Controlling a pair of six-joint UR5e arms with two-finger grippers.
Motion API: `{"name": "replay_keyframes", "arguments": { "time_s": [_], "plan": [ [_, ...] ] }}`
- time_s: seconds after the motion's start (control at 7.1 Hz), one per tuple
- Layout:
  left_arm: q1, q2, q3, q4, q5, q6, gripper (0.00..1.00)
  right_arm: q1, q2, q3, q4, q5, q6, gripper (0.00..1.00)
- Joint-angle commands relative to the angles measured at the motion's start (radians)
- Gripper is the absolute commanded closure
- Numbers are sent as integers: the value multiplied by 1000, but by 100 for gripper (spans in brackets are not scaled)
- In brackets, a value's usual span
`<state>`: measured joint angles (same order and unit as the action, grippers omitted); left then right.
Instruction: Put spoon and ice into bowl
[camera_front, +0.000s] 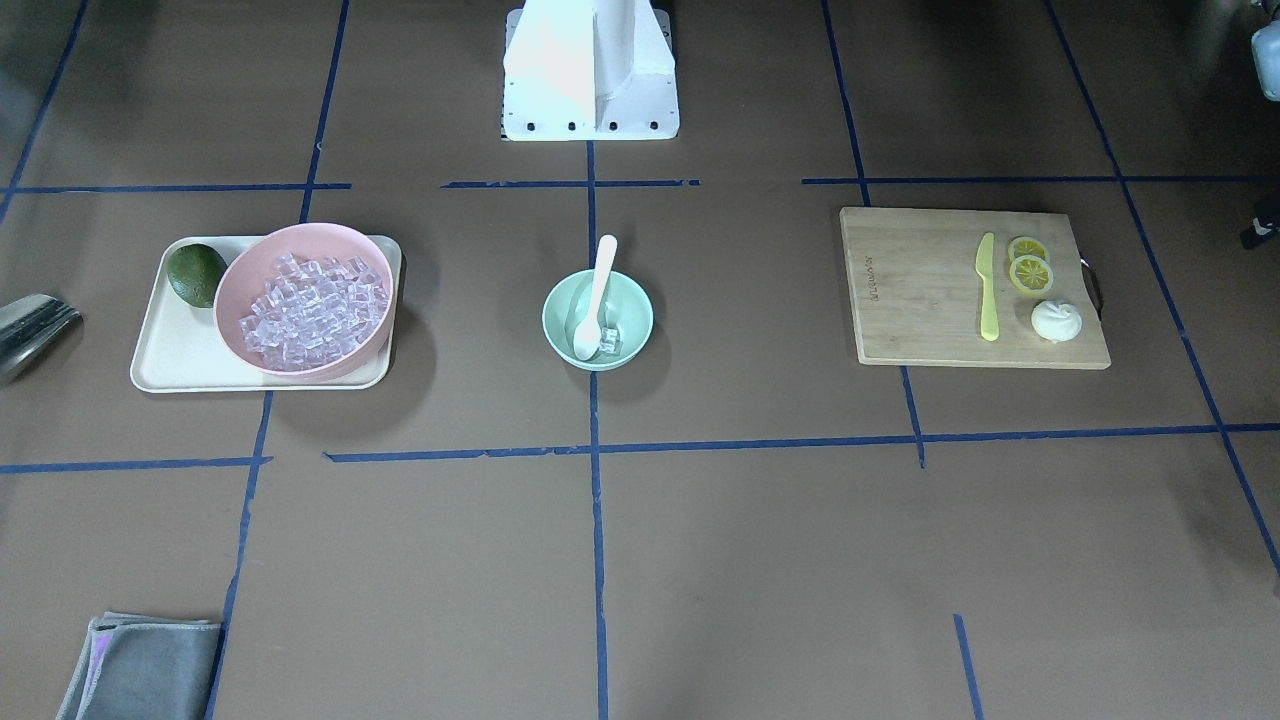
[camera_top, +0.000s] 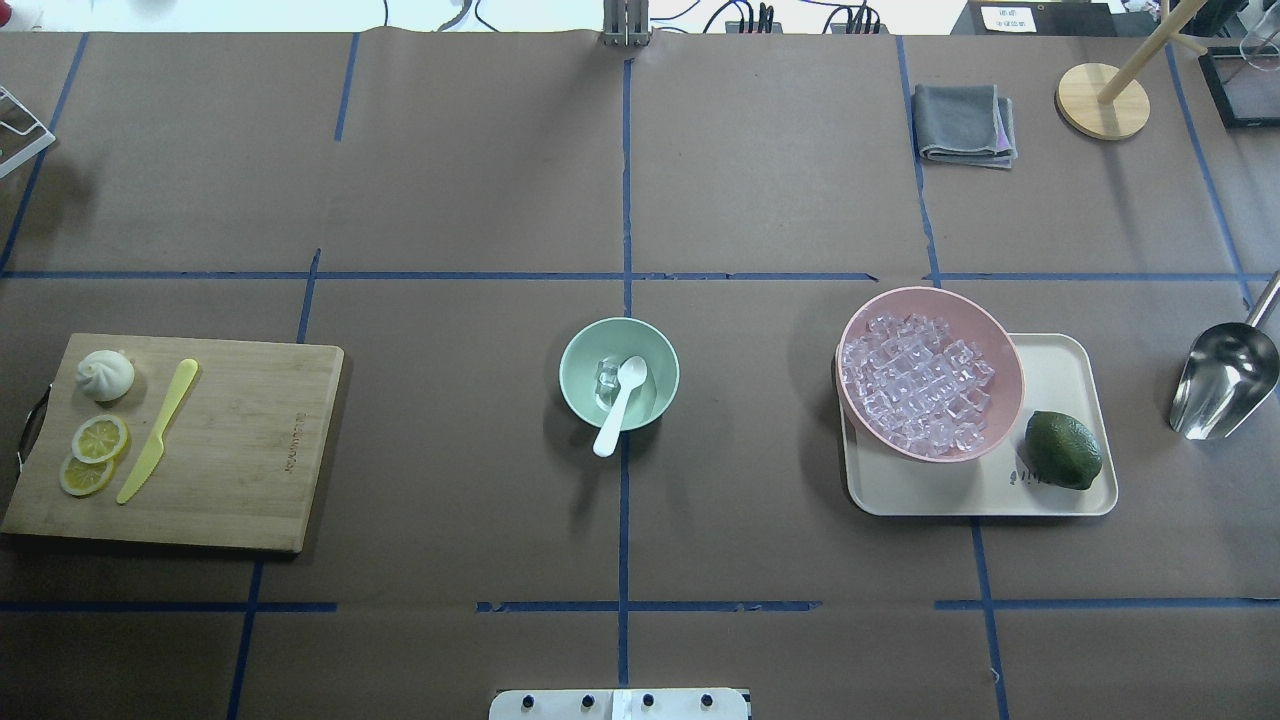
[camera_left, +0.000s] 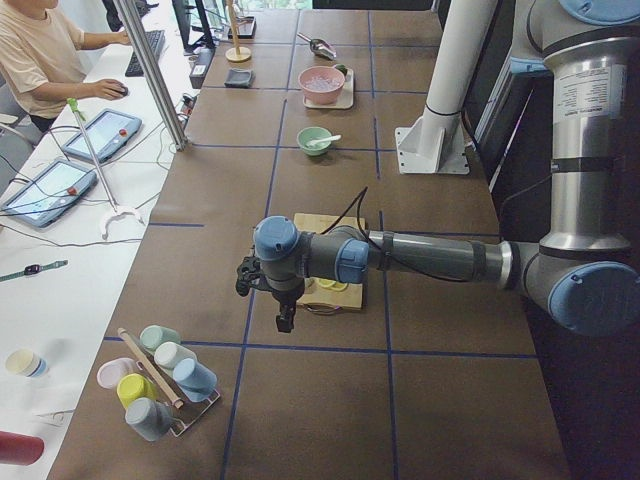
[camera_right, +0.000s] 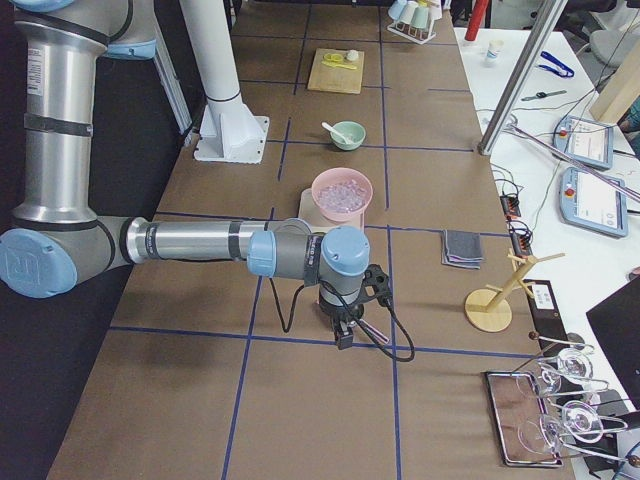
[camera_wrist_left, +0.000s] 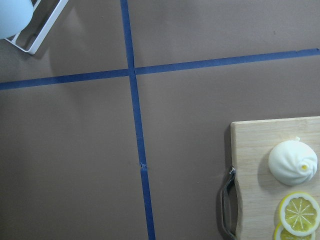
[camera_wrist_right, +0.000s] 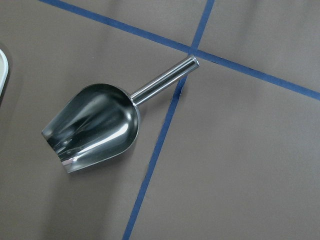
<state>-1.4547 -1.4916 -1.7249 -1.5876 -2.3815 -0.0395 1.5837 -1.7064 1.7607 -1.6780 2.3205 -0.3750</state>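
The mint-green bowl (camera_top: 575, 385) stands at the middle of the table (camera_top: 450, 200), on a blue tape line. The white spoon (camera_top: 620, 400) lies in it, scoop down inside and handle leaning over the rim toward the robot, and the ice (camera_top: 607, 377), a few clear cubes, sits in the bowl beside the scoop. To the robot's right a pink bowl (camera_top: 1005, 350) holding a pile of clear cubes (camera_top: 915, 385) rests on a cream tray (camera_top: 1060, 370) next to a dark green fruit (camera_top: 1063, 450); a metal scoop (camera_top: 1222, 378) lies on the table just beyond the tray. The right claw (camera_right: 343, 335) hangs, pointing down, over that end of the table, and the left claw (camera_left: 286, 318) hangs beside the far end of the cutting board (camera_top: 250, 440) with its yellow-green knife (camera_top: 158, 430). Both claws appear only in the side views, and both are open.
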Motion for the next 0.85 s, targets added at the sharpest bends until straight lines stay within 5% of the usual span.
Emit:
{"name": "replay_keyframes", "arguments": {
  "time_s": [0.0,0.7],
  "plan": [
    [-15,10,-2,8,-2,0,0,4,-10,-3,-2,0,-4,1],
    [-19,22,-28,-2,-8,0,0,6,1,-24,11,-3,5,1]
  ]
}}
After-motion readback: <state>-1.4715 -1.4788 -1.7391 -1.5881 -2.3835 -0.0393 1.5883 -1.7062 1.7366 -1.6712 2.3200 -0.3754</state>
